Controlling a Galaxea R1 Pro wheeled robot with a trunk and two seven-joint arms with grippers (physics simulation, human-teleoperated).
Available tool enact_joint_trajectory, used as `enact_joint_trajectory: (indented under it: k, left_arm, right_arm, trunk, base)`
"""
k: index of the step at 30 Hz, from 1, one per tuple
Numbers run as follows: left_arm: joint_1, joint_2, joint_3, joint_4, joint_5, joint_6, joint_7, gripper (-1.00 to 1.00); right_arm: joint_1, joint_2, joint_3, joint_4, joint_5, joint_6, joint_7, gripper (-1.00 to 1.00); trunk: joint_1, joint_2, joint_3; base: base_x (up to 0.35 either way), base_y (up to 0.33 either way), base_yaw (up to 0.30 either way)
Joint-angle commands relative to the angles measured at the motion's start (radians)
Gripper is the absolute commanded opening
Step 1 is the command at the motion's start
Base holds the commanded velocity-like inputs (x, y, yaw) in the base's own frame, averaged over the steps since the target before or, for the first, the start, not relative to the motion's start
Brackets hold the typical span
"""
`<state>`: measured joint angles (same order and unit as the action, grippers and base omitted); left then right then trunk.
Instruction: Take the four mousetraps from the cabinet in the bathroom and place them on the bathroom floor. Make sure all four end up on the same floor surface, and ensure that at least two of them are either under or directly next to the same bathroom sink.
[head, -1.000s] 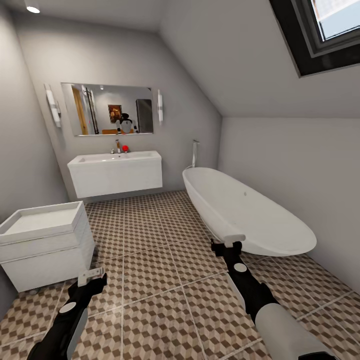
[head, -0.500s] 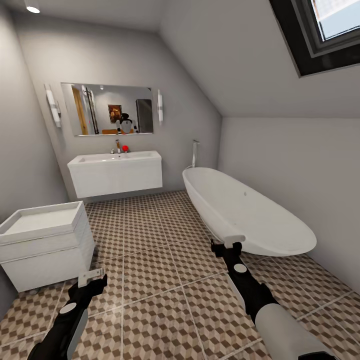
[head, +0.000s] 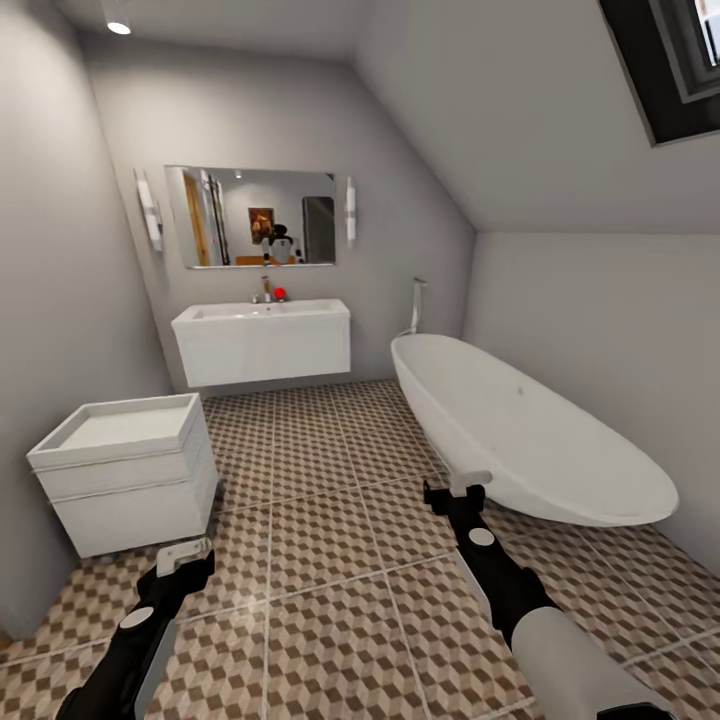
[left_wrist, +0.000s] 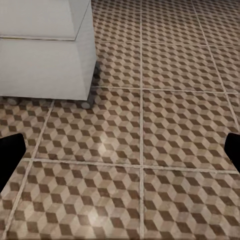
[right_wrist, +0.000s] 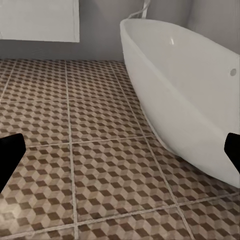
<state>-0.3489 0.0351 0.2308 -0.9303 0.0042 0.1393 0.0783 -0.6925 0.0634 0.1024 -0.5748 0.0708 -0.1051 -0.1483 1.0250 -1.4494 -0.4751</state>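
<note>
Tiles of the floor (head: 330, 560) spread ahead; the sink (head: 262, 342) hangs at 11 o'clock, the tub (head: 530, 430) at 1. Left end effector (head: 183, 557) and right end effector (head: 456, 492) both gape, empty.

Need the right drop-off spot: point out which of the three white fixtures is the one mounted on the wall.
The bathroom sink, under the mirror: it hangs clear of the bathroom floor. The small drawer unit and the oval bathtub both stand on the floor.
</note>
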Motion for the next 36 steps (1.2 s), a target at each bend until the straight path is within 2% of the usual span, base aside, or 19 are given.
enact_joint_trajectory:
  k: [1,14,30,36]
  left_arm:
    - [0.000,0.000,-0.001,0.000,0.000,0.005,0.003,1.00]
    - [0.000,0.000,0.000,0.002,0.000,0.003,0.003,1.00]
    - [-0.001,0.000,-0.001,0.003,0.000,0.003,0.003,1.00]
    - [-0.001,0.000,-0.025,0.004,0.000,0.003,0.004,1.00]
  right_arm:
    - [-0.001,-0.001,0.003,0.001,0.007,-0.001,-0.008,1.00]
    - [-0.001,-0.004,0.003,0.001,0.007,-0.001,-0.010,1.00]
    - [-0.001,-0.003,0.003,0.001,0.007,-0.001,-0.034,1.00]
    - [-0.001,-0.002,0.004,0.001,0.007,-0.001,-0.046,1.00]
  trunk:
    - [0.000,-0.001,-0.001]
    - [0.000,-0.001,-0.002]
    - [0.000,-0.001,-0.013]
    - [0.000,-0.001,-0.018]
  base:
    - [0.000,0.000,0.070]
    - [0.000,0.000,0.031]
    - [0.000,0.000,0.246]
    - [-0.004,-0.001,0.251]
